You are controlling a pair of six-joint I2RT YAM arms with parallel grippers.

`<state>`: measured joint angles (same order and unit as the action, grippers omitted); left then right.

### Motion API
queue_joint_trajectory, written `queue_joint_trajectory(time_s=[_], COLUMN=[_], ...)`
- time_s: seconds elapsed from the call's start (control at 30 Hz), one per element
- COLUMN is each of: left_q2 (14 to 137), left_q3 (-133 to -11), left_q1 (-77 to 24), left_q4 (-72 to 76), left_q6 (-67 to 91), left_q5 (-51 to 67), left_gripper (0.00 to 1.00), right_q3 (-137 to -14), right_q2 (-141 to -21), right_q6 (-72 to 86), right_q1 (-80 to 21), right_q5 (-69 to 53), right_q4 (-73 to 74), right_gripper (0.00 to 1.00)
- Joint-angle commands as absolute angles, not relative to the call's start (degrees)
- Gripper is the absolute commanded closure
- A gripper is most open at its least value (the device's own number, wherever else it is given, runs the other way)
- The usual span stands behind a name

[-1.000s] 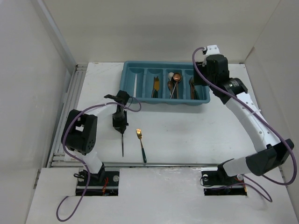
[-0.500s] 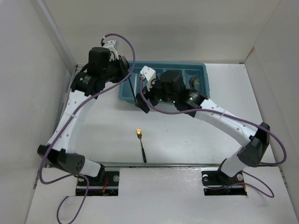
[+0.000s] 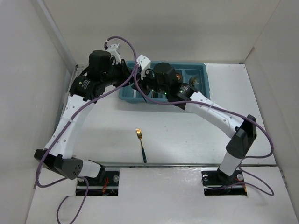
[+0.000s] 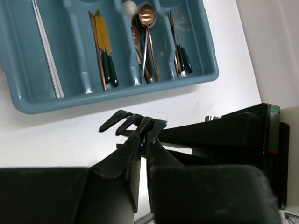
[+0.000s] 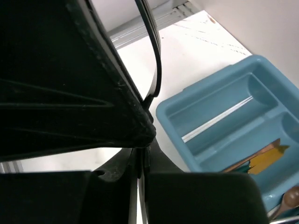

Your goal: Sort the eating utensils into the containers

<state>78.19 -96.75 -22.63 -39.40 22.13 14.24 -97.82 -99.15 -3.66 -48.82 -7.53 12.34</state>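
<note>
Left wrist view: the left gripper (image 4: 141, 140) is clamped on a black fork (image 4: 122, 120), its two fingers pressed together around the neck so that the four matte, curved tines fan out just past the fingertips, above the white table (image 4: 70, 135) and just short of the tray's near wall. Beyond the tines lies the teal-blue tray (image 4: 28, 100), its four long compartments side by side. The leftmost holds two thin pale sticks (image 4: 46, 51). The next holds gold knives (image 4: 103, 46) with dark green handles. The third holds a copper spoon (image 4: 147, 18) and a white spoon (image 4: 129, 7) among other spoons. The rightmost holds forks (image 4: 180, 51) with dark handles. In the right wrist view the right gripper (image 5: 140, 172) has its jaws drawn together. A thin black strip (image 5: 154, 51) curves up just above them, and whether anything is pinched there cannot be told. From the top camera both arms reach over the tray's left end, close together. Well apart from them, a gold fork (image 3: 141, 145) with a dark handle lies alone near the table's front edge, tines pointing toward the tray.
</note>
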Motion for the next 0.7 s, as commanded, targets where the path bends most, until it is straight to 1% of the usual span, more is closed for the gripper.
queue_joint_trajectory(time_s=[0.0, 0.03, 0.07, 0.1, 0.13, 0.27, 0.3, 0.33, 0.4, 0.43, 0.47, 0.53, 0.67], left_q2=[76.4, 76.4, 76.4, 76.4, 76.4, 75.8, 75.2, 75.2, 74.4, 73.8, 73.2, 72.5, 71.2], left_q3=[-96.5, -96.0, -96.0, -95.3, -95.3, -94.0, -93.3, -93.3, -91.6, -91.0, -91.0, -89.5, -88.2], left_q1=[-23.1, -23.1, -23.1, -23.1, -23.1, -23.1, -23.1, -23.1, -23.1, -23.1, -23.1, -23.1, -23.1], left_q4=[-38.4, -38.4, -38.4, -38.4, -38.4, -38.4, -38.4, -39.0, -39.0, -39.0, -39.0, -38.3, -37.6], left_q6=[22.7, 22.7, 22.7, 22.7, 22.7, 21.5, 20.9, 20.9, 19.3, 18.8, 18.8, 18.8, 18.3], left_q5=[16.3, 16.3, 15.8, 15.3, 14.8, 8.9, 4.6, 2.2, -3.9, -5.5, -7.1, -12.6, -21.4], left_gripper=[0.78, 0.53, 0.31, 0.12, 0.00, 0.00, 0.00, 0.00, 0.00, 0.00, 0.00, 0.00, 0.00], right_q3=[-99.5, -99.0, -98.1, -97.6, -96.9, -94.6, -94.6, -96.7, -99.6, -102.3, -103.5, -105.9, -109.3], right_q2=[-97.8, -97.3, -96.8, -96.2, -95.3, -94.5, -94.5, -95.7, -100.2, -101.9, -105.6, -109.2, -116.6], right_q6=[-1.5, -1.0, -1.0, -0.4, -0.4, 0.7, 0.7, 0.7, -0.9, -0.9, -1.5, -1.5, -1.5], right_q1=[-49.2, -49.2, -49.2, -48.6, -48.0, -41.1, -36.8, -34.7, -30.3, -26.2, -24.3, -19.9, -16.1], right_q5=[-7.3, -7.3, -6.1, -5.1, -4.1, -0.3, 2.4, 4.6, 10.6, 12.0, 12.8, 12.8, 12.8], right_q4=[6.5, 5.9, 5.9, 5.9, 5.9, 9.0, 10.7, 15.7, 20.8, 24.5, 25.9, 28.4, 32.6], right_gripper=[1.00, 1.00, 1.00, 1.00, 1.00, 1.00, 1.00, 1.00, 1.00, 1.00, 1.00, 1.00, 1.00])
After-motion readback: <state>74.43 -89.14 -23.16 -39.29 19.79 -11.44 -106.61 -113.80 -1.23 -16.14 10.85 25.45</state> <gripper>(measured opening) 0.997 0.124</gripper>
